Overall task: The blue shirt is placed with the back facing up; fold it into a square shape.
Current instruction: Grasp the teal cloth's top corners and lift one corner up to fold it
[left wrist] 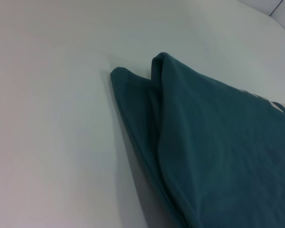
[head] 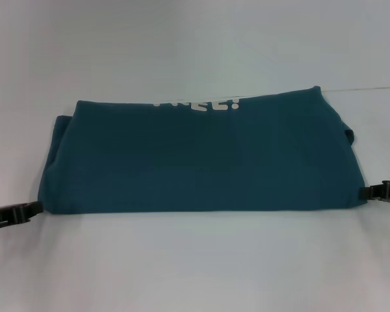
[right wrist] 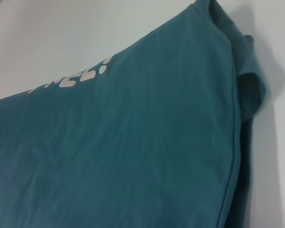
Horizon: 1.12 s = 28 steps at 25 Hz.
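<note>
The blue shirt lies on the table as a wide, folded rectangle, with white lettering showing along its far edge. My left gripper sits low at the shirt's near left corner, its tip right at the cloth's edge. At the near right corner, my right gripper reaches the hem. The left wrist view shows the layered folded corner of the shirt. The right wrist view shows the shirt with its lettering and a bunched sleeve.
A plain white table surrounds the shirt on all sides. A thin seam line runs across the table at the far right.
</note>
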Tool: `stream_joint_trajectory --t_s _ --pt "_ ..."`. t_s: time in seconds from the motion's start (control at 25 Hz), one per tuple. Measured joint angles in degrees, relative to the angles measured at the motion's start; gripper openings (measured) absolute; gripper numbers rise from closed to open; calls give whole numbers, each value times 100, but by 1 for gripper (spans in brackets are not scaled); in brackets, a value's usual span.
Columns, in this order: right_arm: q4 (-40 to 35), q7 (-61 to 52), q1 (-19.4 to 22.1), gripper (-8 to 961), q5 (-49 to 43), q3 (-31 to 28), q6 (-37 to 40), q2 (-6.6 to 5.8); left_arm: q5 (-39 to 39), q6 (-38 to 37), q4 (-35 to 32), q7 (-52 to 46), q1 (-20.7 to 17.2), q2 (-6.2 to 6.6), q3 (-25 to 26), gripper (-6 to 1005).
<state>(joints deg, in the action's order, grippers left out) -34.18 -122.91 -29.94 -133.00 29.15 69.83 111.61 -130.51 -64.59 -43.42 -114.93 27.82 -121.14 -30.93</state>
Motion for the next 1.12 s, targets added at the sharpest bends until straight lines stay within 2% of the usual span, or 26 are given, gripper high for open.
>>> stream_joint_trajectory --t_s 0.28,0.52,1.12 --pt "-47 23 100 4 29 -41 -42 35 0 -21 -12 15 -43 -11 0 0" --pt "-59 152 179 0 51 -297 53 34 23 -159 -130 4 -140 -26 36 -1" --pt "-71 320 311 1 55 -459 219 4 44 -371 -289 -37 -302 -59 61 0"
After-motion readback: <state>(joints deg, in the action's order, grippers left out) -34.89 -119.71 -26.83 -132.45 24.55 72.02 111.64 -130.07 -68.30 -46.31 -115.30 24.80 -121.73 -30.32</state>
